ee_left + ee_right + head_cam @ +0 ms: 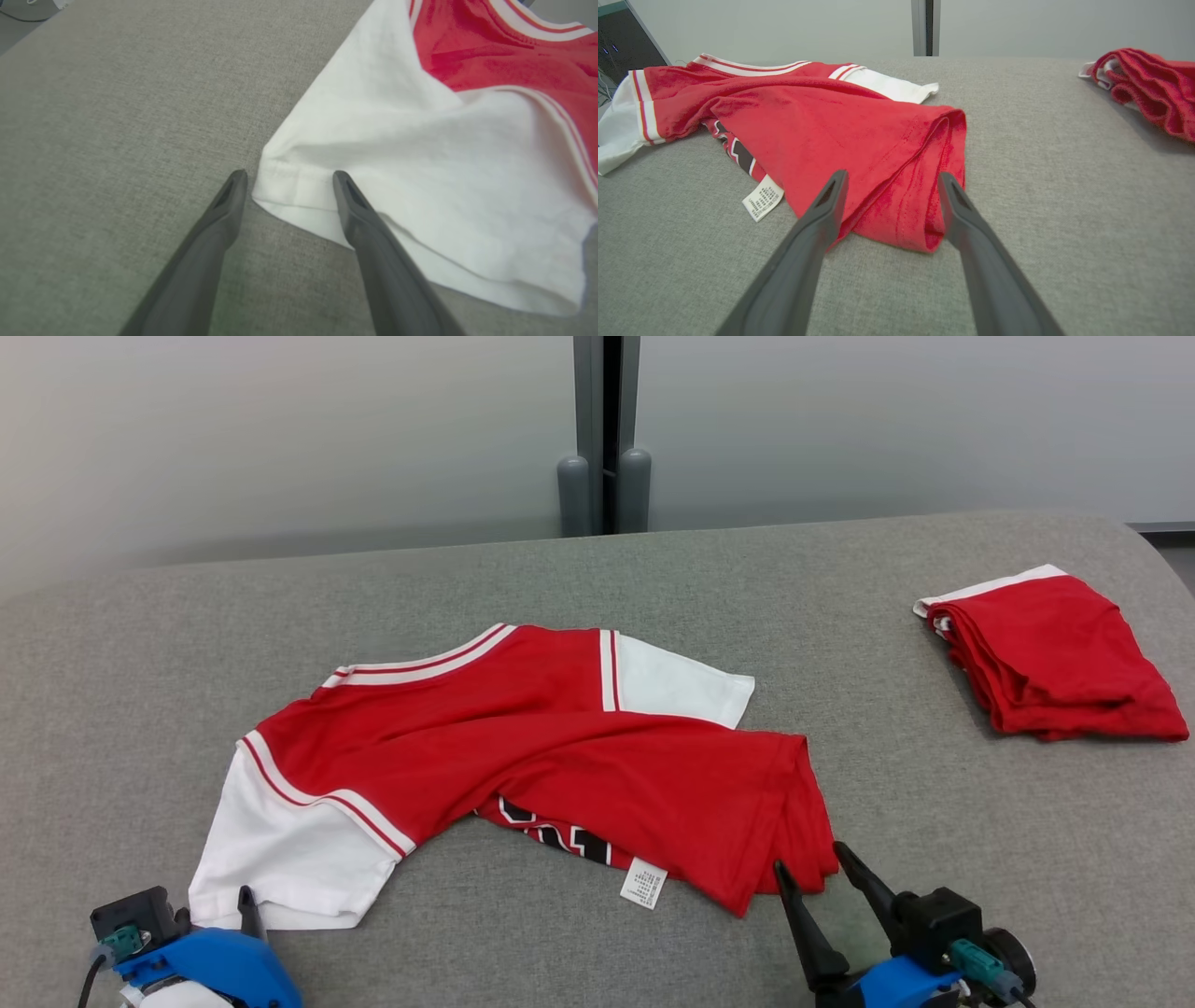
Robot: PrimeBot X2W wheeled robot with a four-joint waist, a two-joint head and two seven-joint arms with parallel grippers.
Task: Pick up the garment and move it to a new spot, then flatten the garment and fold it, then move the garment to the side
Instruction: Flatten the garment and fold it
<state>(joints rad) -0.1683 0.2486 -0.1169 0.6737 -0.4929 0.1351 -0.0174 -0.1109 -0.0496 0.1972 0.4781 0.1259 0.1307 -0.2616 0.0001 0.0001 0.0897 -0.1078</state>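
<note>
Presently the garment (560, 747) lies rumpled and partly doubled over at the near middle of the grey table (653, 569), neither flattened nor folded. The left gripper (289, 176), jaws apart, straddles the corner of the white sleeve (420, 186) at near left. The right gripper (809, 859), jaws apart, straddles the red hem (915, 219) at near right. Neither grips cloth. Judgement: early stage, with flattening, folding and the move aside outstanding. A folded red garment (1055, 653) sits far right, well apart.

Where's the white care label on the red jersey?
Head view, lower centre: the small white care label pokes from under the red-and-white jersey onto the grey fabric tabletop, left of the right gripper.
</note>
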